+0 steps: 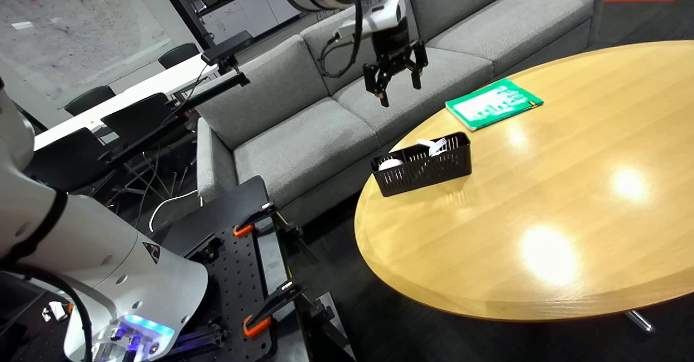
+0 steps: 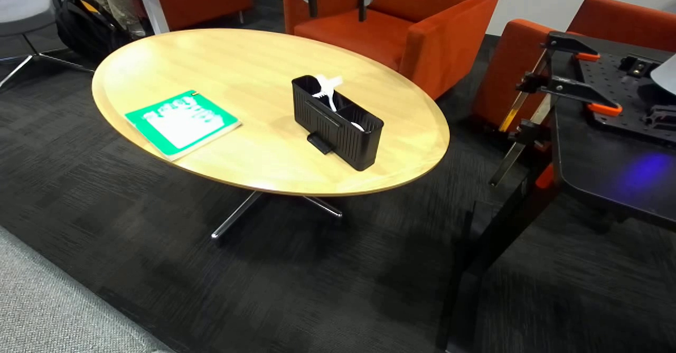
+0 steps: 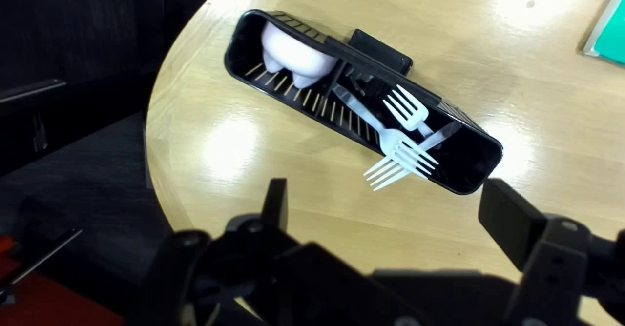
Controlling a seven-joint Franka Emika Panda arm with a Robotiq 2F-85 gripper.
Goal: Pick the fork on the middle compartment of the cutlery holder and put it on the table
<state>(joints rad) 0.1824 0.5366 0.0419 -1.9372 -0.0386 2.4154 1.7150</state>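
The black cutlery holder stands on the light-wood table (image 1: 585,161) in both exterior views (image 1: 428,176) (image 2: 365,149); it also shows in the wrist view (image 3: 471,164). Several pale forks lean crossed in the holder, with heads at the upper side (image 3: 409,112), the centre (image 3: 392,139) and past the near rim (image 3: 385,172). One handle reaches into the middle compartment (image 3: 368,86); which slots the other handles enter is unclear. The forks also show in both exterior views (image 1: 438,146) (image 2: 330,90). My gripper (image 1: 400,92) is open and empty, high above the holder; its fingers show in the wrist view (image 3: 390,209).
A rounded white object (image 3: 298,55) sits in the holder's end compartment. A green book (image 1: 496,103) lies on the table beyond the holder. A grey sofa (image 1: 303,134) and orange armchair (image 2: 364,33) stand by the table. The robot's black stand (image 1: 233,267) carries clamps.
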